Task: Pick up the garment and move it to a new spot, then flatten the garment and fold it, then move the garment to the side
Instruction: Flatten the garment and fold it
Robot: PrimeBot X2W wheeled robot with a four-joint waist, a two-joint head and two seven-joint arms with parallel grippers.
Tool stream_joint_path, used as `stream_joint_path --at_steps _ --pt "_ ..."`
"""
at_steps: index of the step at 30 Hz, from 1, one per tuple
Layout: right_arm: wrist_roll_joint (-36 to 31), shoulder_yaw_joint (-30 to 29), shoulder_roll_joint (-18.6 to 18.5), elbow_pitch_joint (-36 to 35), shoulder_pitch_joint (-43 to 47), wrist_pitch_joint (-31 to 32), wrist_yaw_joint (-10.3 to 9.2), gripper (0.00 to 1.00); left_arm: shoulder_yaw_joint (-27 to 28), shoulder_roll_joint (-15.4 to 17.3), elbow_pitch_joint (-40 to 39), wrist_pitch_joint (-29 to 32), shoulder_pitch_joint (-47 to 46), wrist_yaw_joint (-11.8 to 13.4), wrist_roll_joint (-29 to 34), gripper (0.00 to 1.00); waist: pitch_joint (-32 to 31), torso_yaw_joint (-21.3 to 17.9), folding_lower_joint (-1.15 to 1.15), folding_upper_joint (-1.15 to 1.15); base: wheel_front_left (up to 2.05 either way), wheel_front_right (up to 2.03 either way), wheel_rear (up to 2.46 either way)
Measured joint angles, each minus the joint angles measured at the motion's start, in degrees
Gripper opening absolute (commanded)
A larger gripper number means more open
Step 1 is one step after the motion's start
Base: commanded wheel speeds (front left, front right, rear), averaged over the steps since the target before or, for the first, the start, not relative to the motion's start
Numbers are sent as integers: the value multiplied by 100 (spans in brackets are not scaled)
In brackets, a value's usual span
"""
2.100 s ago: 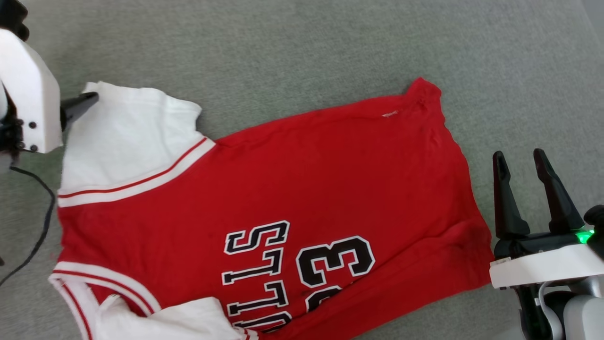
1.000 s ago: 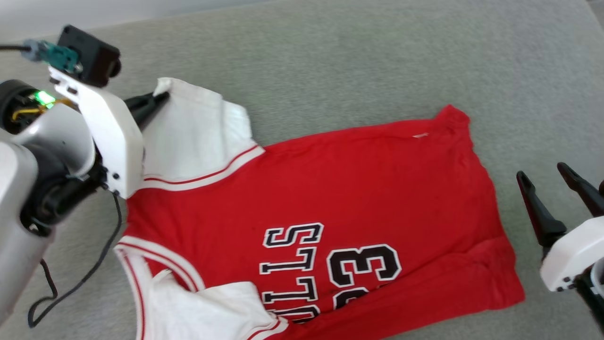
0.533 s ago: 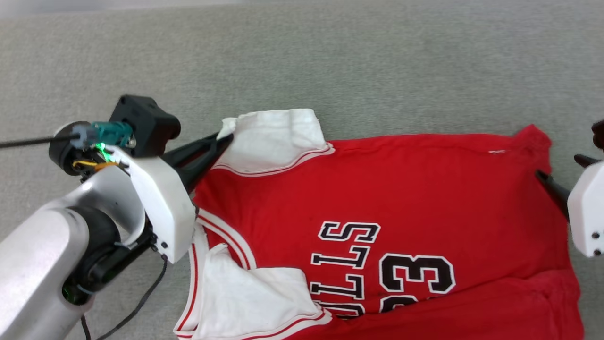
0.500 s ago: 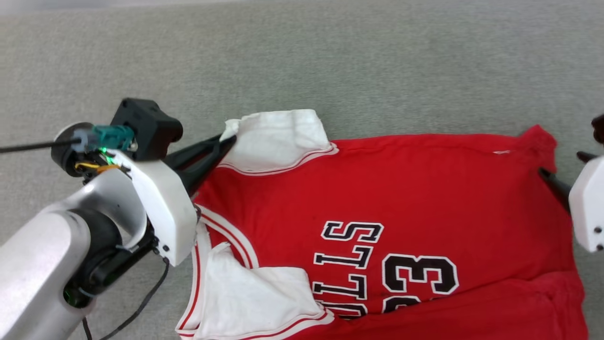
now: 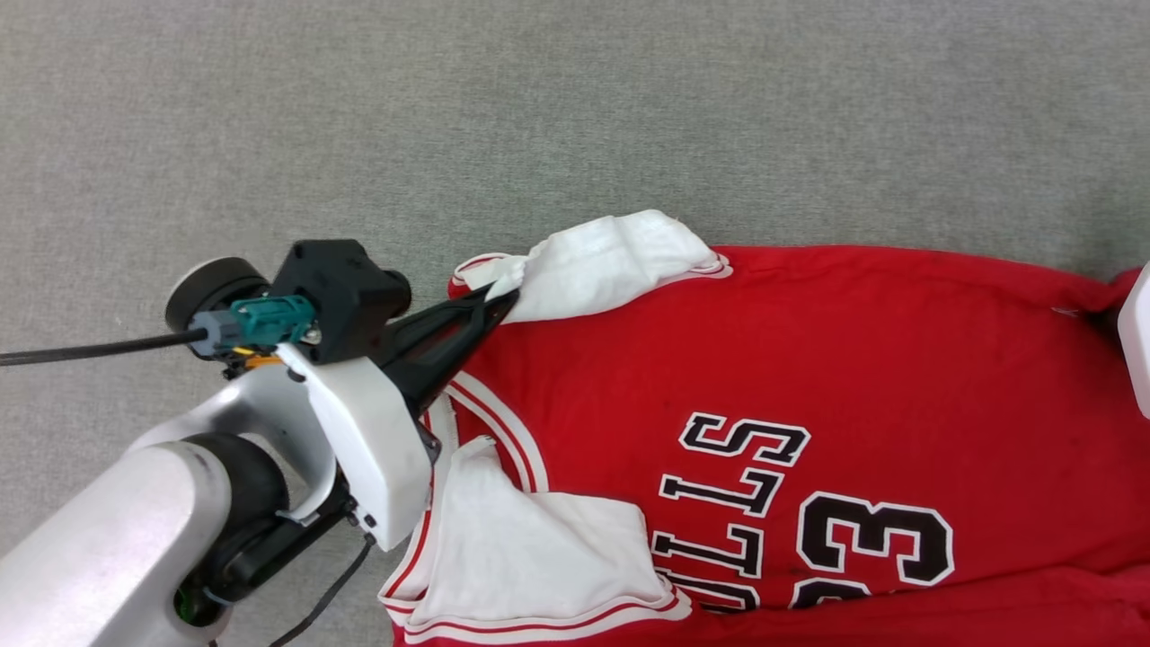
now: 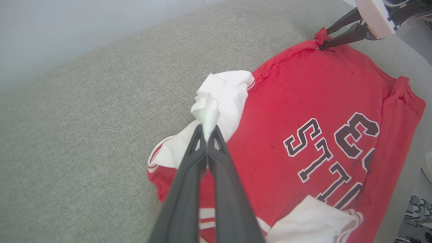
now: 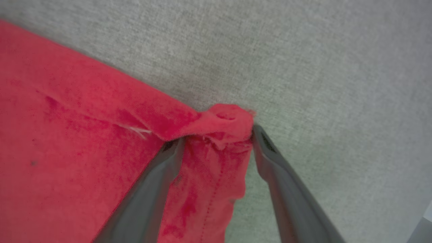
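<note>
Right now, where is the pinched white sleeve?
Head view, left of centre: the white sleeve sits at the red shirt's top-left corner, clamped by the left tool.

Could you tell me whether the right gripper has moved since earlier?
Yes. Against the shirt, the right gripper has gone from beside the hem's near part to straddling its far corner, open.

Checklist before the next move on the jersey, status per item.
1. left gripper shut on the white sleeve: ok.
2. right gripper closed on the red hem corner: not ok, its fingers stand open either side of it.
3. jersey lying flat: not ok, the other sleeve is folded onto the chest.
4. Hem corner smooth: not ok, bunched.
5. Sleeve grip firm enough to pull: cannot tell.
</note>
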Motion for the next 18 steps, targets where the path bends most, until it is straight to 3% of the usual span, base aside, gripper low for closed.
stream_joint_path --at_steps 2,3,4,5,13,18 --pt "27 119 -71 67 -9 -24 0 100 -34 -71 10 -51 -1 -2 45 0 40 71 0 0 0 0 0" --pt "63 149 -105 100 -9 -33 -1 47 -57 -94 25 -84 1 -8 65 0 51 99 0 0 0 0 0" --pt "94 168 -129 136 -9 -55 -1 34 -73 -107 40 -98 2 -8 86 0 58 120 0 0 0 0 0" --pt "116 181 -141 175 -8 -90 0 0 -80 -109 58 -122 11 -7 97 0 57 132 -1 0 0 0 0" --pt "422 -319 130 425 124 -692 2 0 32 -123 280 -398 168 129 118 0 -236 102 0 0 0 0 0" --pt "700 -542 167 178 496 -804 2 0 200 2 314 -573 430 276 54 0 -611 24 0 0 0 0 0"
